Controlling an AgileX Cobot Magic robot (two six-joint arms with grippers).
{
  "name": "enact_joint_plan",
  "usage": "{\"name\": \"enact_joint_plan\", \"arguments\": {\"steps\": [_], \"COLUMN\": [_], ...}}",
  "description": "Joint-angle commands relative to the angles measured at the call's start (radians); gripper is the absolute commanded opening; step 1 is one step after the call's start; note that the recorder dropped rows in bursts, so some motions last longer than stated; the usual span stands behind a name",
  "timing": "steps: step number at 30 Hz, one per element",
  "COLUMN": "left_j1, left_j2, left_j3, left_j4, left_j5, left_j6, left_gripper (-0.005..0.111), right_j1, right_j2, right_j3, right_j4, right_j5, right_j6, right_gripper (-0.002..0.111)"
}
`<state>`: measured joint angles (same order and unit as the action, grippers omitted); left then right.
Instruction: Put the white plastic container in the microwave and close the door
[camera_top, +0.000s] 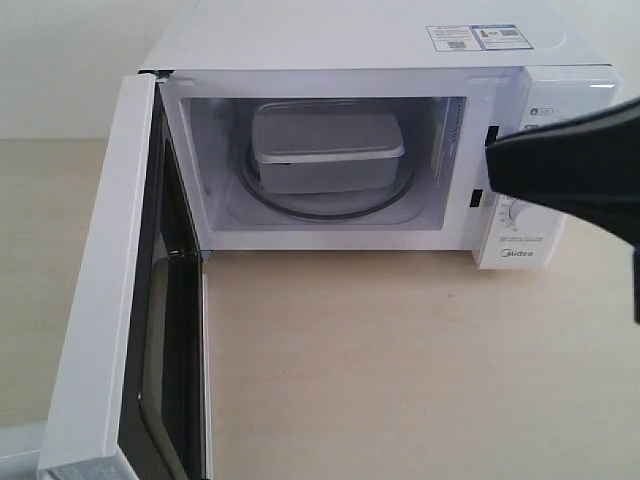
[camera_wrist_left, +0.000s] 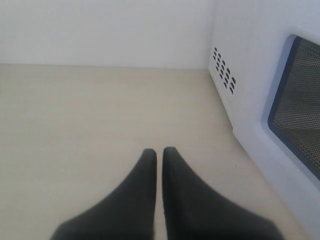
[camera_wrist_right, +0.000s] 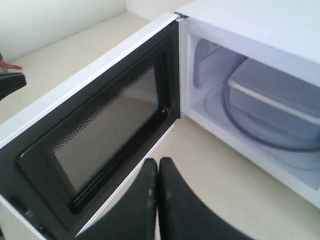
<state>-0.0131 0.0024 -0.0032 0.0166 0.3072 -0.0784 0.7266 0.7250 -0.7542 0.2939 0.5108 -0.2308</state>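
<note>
The white plastic container (camera_top: 325, 140) sits lidded on the glass turntable inside the microwave (camera_top: 350, 40); the right wrist view also shows the container (camera_wrist_right: 280, 95) in the cavity. The door (camera_top: 100, 300) stands swung wide open to the left, its dark window facing inward (camera_wrist_right: 100, 125). My right gripper (camera_top: 492, 162) hovers shut and empty in front of the control panel, its fingertips (camera_wrist_right: 158, 162) high above the table near the latch slots beside the cavity opening. My left gripper (camera_wrist_left: 159, 151) is shut and empty over the table, on the outer side of the door (camera_wrist_left: 255, 115).
The beige tabletop (camera_top: 400, 360) stretches in front of the microwave. Vent holes (camera_wrist_left: 224, 70) mark the microwave's left side. A white wall (camera_wrist_left: 100, 30) runs behind the table. A dark arm part (camera_wrist_right: 10, 82) shows beyond the door.
</note>
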Motion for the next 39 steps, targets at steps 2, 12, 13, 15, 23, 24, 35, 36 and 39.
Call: {"name": "enact_joint_plan", "arguments": {"steps": [2, 12, 13, 15, 23, 24, 35, 36, 39], "left_j1": [0.003, 0.003, 0.003, 0.003, 0.003, 0.003, 0.003, 0.003, 0.003], "left_j2": [-0.002, -0.002, -0.002, -0.002, -0.002, -0.002, -0.002, -0.002, -0.002], "left_j3": [0.003, 0.003, 0.003, 0.003, 0.003, 0.003, 0.003, 0.003, 0.003], "left_j4": [-0.005, -0.005, -0.005, -0.005, -0.005, -0.005, -0.005, -0.005, -0.005], "left_j5": [-0.001, -0.001, -0.001, -0.001, -0.001, -0.001, -0.001, -0.001, -0.001], "left_j6": [-0.003, -0.003, -0.003, -0.003, -0.003, -0.003, -0.003, -0.003, -0.003], "left_gripper": [0.004, 0.004, 0.004, 0.004, 0.004, 0.004, 0.004, 0.004, 0.004], "right_j1": [-0.057, -0.515, -0.555, -0.624, -0.771, -0.776, -0.776, -0.776, -0.776], "right_j2": [-0.005, -0.175, -0.208, -0.277, -0.51, -0.529, -0.725, -0.725, -0.725], "right_j3": [0.004, 0.145, 0.174, 0.229, 0.477, 0.5, 0.721, 0.731, 0.754], "right_j4": [-0.041, 0.062, 0.074, 0.085, 0.09, 0.09, 0.09, 0.09, 0.09], "right_j5": [-0.112, -0.259, -0.283, -0.326, -0.397, -0.399, -0.401, -0.407, -0.394], "right_j6": [-0.014, -0.001, -0.001, -0.001, -0.001, -0.001, -0.007, -0.007, -0.007], "right_gripper": [0.0, 0.0, 0.0, 0.0, 0.0, 0.0, 0.0, 0.0, 0.0]}}
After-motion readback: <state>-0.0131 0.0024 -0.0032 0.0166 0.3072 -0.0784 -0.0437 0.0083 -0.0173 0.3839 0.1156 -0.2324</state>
